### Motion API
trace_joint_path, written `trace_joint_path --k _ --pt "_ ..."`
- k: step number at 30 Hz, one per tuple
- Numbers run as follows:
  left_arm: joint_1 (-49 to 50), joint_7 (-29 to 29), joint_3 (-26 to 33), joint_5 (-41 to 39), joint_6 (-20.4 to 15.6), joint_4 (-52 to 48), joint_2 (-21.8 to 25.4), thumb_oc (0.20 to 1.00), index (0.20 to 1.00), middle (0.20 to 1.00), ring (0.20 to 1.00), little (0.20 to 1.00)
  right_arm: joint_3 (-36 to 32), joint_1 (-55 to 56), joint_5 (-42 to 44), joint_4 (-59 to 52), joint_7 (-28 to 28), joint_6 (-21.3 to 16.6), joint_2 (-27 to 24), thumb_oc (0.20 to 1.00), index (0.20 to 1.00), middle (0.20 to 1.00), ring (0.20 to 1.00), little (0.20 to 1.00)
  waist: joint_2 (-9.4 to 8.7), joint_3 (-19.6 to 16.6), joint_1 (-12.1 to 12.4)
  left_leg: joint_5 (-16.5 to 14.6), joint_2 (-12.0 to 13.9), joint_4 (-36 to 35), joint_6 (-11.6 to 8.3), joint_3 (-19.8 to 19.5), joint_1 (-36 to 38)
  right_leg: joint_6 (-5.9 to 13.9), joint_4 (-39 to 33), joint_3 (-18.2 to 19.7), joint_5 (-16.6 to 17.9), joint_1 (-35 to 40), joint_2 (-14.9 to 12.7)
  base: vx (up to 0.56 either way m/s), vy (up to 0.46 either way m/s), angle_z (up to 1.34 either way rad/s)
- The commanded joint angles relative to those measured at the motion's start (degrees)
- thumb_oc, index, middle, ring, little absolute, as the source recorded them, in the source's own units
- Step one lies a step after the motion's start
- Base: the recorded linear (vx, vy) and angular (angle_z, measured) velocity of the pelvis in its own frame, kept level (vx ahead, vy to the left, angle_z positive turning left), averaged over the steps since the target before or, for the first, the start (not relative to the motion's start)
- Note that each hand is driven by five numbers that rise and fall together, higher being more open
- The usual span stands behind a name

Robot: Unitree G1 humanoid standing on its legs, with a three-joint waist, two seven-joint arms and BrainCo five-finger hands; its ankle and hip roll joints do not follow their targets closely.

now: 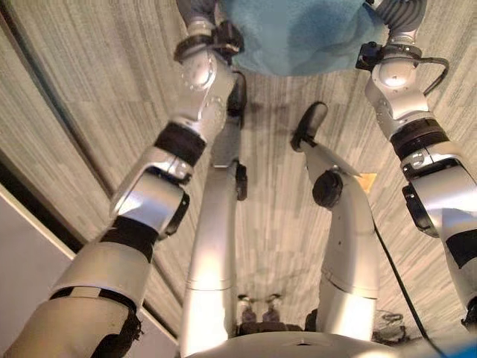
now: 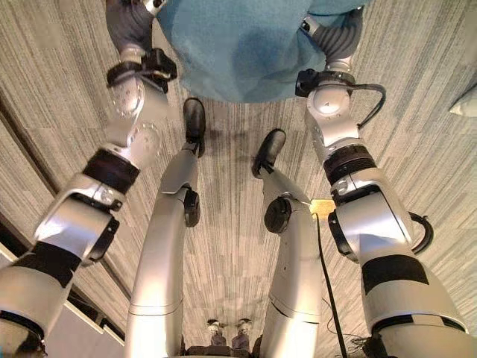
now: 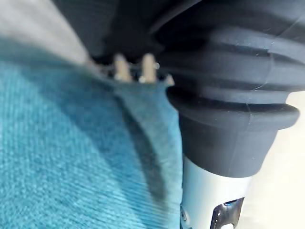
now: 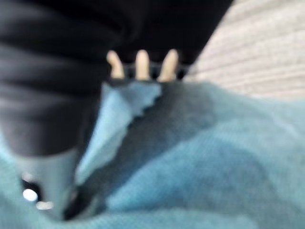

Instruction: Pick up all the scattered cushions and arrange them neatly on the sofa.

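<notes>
So the teal cushion [image 2: 246,45] sits at the top centre of both eye views, up off the striped grey carpet [image 2: 417,112], and it's sandwiched between the two arms. The left hand [image 3: 133,67] is on the cushion's left edge and the right hand [image 4: 143,64] on its right edge, both touching the fabric.

In the left wrist view the teal fabric bunches right up against the dark ribbed cover, and a couple of pale finger bits poke out just past the cushion's edge. Same story in the right wrist view: a few pale fingers show in a row over a folded corner of the cushion. Honestly can't tell for either hand whether the fingers are curled round the cushion or just pressed flat on it, too much is hidden by the fabric.

There's also a pale cushion [image 2: 466,101] peeking in at the right edge of the right eye view, lying on the carpet well apart from the teal one.
</notes>
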Motion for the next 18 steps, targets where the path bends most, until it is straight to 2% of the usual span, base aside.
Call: trace_joint_path --k 1,5,8,9,10,11,18 --pt "1.4 -5.5 -2.6 6.6 0.2 -1.9 1.7 1.000 1.000 1.000 1.000 1.000 6.7 -3.0 -4.1 -4.7 5.3 -2.6 6.2 1.000 1.000 1.000 1.000 1.000 0.63 -5.2 -1.6 -12.4 1.0 11.0 -2.32 -5.3 1.5 9.33 -4.6 1.6 3.7 2.5 -2.6 0.00 0.068 -0.01" --pt "-2.3 -7.0 -6.5 8.9 2.0 0.5 2.7 1.000 1.000 1.000 1.000 1.000 7.5 -3.8 -3.4 -4.2 6.2 -2.2 6.3 1.000 1.000 1.000 1.000 1.000 1.24 -5.3 -1.9 -12.2 1.1 10.7 -2.34 -4.6 1.5 9.44 -5.1 1.8 3.8 2.5 -2.5 -0.01 0.052 0.00" --pt "-3.3 -6.5 -7.3 9.8 1.8 0.6 2.6 1.000 1.000 1.000 1.000 1.000 8.0 -4.3 -3.1 -4.2 6.5 -2.1 6.3 1.000 1.000 1.000 1.000 1.000 1.30 -5.4 -1.9 -12.2 1.1 10.6 -2.28 -4.4 1.5 9.62 -5.2 2.1 4.0 2.3 -2.3 0.00 0.016 0.00" --pt "-3.5 -6.2 -7.2 9.7 1.7 0.5 1.8 0.633 0.633 0.633 0.633 0.633 8.3 -4.4 -2.8 -4.3 6.8 -2.0 6.5 0.576 0.576 0.576 0.576 0.576 1.27 -5.4 -2.0 -12.2 1.1 10.4 -2.28 -4.4 1.5 9.55 -5.4 2.0 4.0 2.3 -2.3 0.00 0.000 0.00" --pt "-3.3 -6.0 -6.9 9.4 1.6 0.3 1.2 0.235 0.235 0.235 0.235 0.235 8.6 -4.4 -2.5 -4.4 6.9 -2.0 6.6 0.200 0.200 0.200 0.200 0.200 1.22 -5.5 -2.0 -12.2 1.0 10.5 -2.23 -4.4 1.5 9.50 -5.3 2.0 3.9 2.2 -2.2 0.00 0.000 0.00" --pt "-3.2 -5.8 -6.7 9.2 1.4 -0.1 1.0 0.200 0.200 0.200 0.200 0.200 8.7 -4.4 -2.4 -4.7 7.0 -2.0 6.7 0.200 0.200 0.200 0.200 0.200 1.22 -5.5 -2.1 -12.1 0.9 10.5 -2.19 -4.4 1.5 9.56 -5.1 2.2 3.9 2.1 -2.1 0.00 0.000 0.00" --pt "-0.8 -5.0 -3.8 6.9 0.1 -2.9 0.7 0.200 0.200 0.200 0.200 0.200 8.5 -4.1 -1.4 -7.2 6.9 -2.7 7.1 0.200 0.200 0.200 0.200 0.200 1.22 -6.2 -2.0 -12.2 0.7 10.9 -2.01 -4.4 1.5 9.52 -5.2 2.1 4.3 2.0 -1.9 -0.01 0.021 -0.02"
